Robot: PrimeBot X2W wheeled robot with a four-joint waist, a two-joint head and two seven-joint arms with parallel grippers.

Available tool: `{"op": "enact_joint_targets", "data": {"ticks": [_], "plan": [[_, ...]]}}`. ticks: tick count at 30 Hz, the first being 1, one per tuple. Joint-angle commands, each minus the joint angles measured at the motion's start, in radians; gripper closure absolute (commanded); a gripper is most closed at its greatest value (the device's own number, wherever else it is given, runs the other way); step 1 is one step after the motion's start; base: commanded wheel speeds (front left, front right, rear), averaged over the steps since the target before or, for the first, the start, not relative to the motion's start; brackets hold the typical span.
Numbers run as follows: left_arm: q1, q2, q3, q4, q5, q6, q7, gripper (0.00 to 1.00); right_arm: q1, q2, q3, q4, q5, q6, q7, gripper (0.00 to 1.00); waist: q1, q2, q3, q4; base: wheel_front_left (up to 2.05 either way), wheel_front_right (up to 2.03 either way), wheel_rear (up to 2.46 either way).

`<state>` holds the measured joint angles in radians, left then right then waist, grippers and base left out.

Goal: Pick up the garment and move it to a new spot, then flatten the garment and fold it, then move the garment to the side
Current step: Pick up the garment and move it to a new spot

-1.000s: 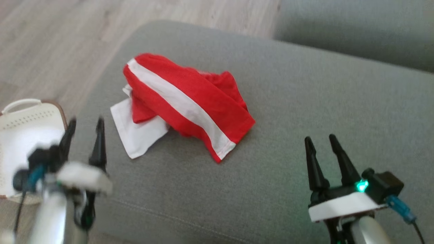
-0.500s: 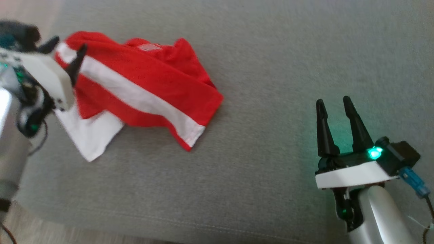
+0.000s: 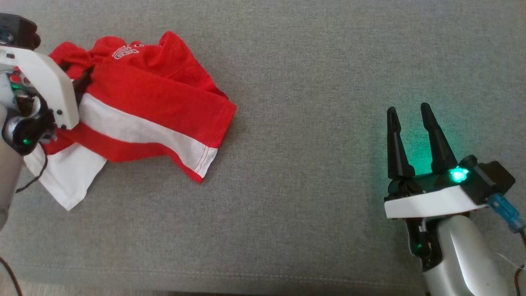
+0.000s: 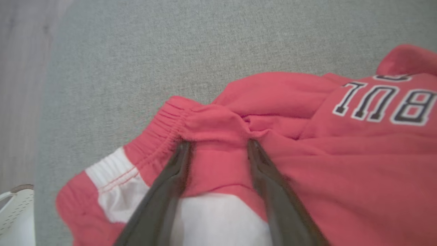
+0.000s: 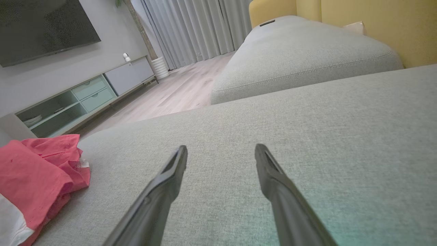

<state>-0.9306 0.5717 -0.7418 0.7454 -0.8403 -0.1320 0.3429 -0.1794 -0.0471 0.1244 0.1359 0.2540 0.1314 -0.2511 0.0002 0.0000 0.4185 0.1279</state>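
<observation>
I am just starting the pickup: left pincer (image 4: 217, 143) straddling the waistband (image 4: 177, 118) of the shorts (image 3: 156, 98), jaws apart, near the left edge of the cushion (image 3: 308, 123); right pincer (image 3: 408, 107) hovering open; flattening and folding undone.

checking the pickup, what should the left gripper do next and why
Probably close the left gripper on the ridge of red fabric between its fingers. They stand apart, pressed into the red and white shorts beside the elastic waistband, so nothing looks pinched yet. The shorts lie crumpled on the grey sofa cushion; the open right gripper hovers far aside.
</observation>
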Motion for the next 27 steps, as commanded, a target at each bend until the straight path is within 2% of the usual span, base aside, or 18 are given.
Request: {"op": "enact_joint_targets", "data": {"ticks": [1, 7, 14, 18, 27], "plan": [[-0.054, 0.068, 0.025, -0.010, -0.022, 0.001, 0.000, 1.00, -0.022, -0.003, 0.023, -0.038, -0.005, -0.001, -0.011, 0.00, -0.0002, 0.0000, -0.001, 0.001, 0.00, 0.00, 0.00], [-0.094, 0.081, 0.007, 0.025, -0.032, 0.001, -0.144, 1.00, -0.015, -0.003, 0.018, -0.028, -0.003, -0.001, -0.011, 0.00, -0.0002, 0.0000, -0.030, 0.011, 0.00, 0.00, 0.00], [-0.168, 0.097, 0.024, 0.081, 0.018, 0.003, -0.348, 1.00, -0.002, -0.003, 0.017, -0.014, 0.013, -0.001, -0.011, 0.00, -0.0002, 0.0000, -0.101, 0.018, 0.00, 0.00, 0.00], [-0.200, 0.101, 0.026, 0.065, 0.047, 0.007, -0.437, 1.00, 0.014, -0.003, 0.021, -0.003, 0.034, -0.001, -0.011, 0.00, -0.0002, 0.0000, -0.163, 0.021, 0.00, 0.00, 0.00], [-0.215, 0.085, 0.031, -0.081, 0.062, 0.037, -0.506, 1.00, 0.034, -0.003, 0.043, 0.008, 0.070, -0.001, -0.011, 0.00, -0.0002, 0.0000, -0.241, -0.001, 0.00, 0.00, 0.00]]}}
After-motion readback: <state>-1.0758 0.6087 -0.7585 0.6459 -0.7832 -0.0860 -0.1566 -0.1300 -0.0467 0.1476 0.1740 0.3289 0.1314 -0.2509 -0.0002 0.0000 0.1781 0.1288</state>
